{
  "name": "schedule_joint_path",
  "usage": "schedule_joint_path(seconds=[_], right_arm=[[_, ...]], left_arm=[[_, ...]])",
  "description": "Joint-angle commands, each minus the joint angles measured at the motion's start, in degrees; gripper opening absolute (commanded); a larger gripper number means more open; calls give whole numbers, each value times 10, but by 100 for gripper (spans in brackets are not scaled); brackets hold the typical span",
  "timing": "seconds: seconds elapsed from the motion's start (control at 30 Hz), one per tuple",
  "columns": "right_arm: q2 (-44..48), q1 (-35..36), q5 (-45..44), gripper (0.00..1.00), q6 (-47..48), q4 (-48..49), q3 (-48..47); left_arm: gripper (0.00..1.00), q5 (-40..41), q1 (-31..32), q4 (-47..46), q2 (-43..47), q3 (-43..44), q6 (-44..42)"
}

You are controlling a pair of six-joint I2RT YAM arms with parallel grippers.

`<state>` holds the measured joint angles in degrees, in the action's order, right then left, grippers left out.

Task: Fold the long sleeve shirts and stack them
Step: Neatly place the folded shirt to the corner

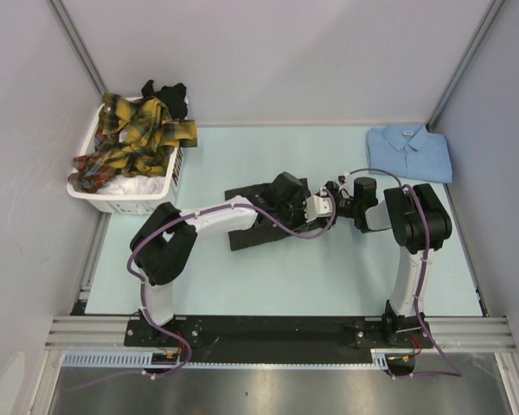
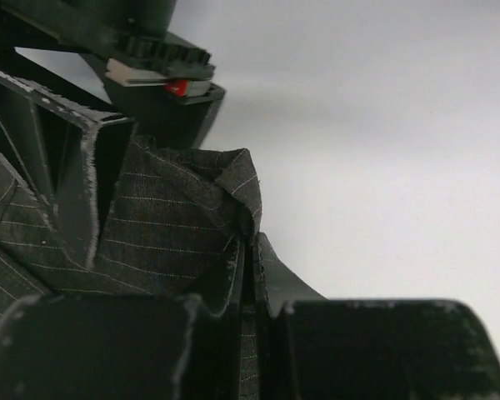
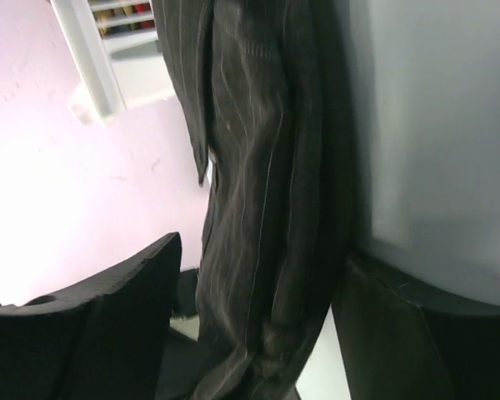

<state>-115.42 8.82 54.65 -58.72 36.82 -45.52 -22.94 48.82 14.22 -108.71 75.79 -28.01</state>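
Observation:
A charcoal pinstriped long sleeve shirt (image 1: pixel 258 220) lies folded mid-table, partly under my left arm. My left gripper (image 1: pixel 320 207) is shut on a raised fold of it, and the left wrist view shows the striped cloth (image 2: pixel 179 225) pinched between the closed jaws (image 2: pixel 254 254). My right gripper (image 1: pixel 337 195) faces it from the right. Its jaws (image 3: pixel 262 250) stand open around a hanging strip of the same cloth (image 3: pixel 258 167), with a gap on the left side. A folded light blue shirt (image 1: pixel 410 152) lies at the back right. Yellow-red plaid shirts (image 1: pixel 134 143) fill the basket.
The white laundry basket (image 1: pixel 138 204) stands at the back left with a dark garment (image 1: pixel 168 93) draped over its far rim. Grey walls close in the pale blue table (image 1: pixel 329 277) on three sides. The arm bases sit on the black rail (image 1: pixel 277 330) at the near edge.

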Motion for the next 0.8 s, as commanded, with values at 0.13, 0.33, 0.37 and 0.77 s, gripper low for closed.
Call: schedule_joint_path(seconds=[0.13,0.33,0.37,0.77], right_arm=[[-42,16,-96,36,-47,54,-44],[-9,-9,-96,6,128,-131,-134],[-4,-16,-95,3,171,-175,-155],[-57,-117,-178,0,545,-659,-554]], left_arm=[[16,-26,-7,-10,24,33,30],[50,-54,-47,-1,75,30,94],[58,-60,-53,6,83,30,101],[99,-27,-100,105,203,-80,67]])
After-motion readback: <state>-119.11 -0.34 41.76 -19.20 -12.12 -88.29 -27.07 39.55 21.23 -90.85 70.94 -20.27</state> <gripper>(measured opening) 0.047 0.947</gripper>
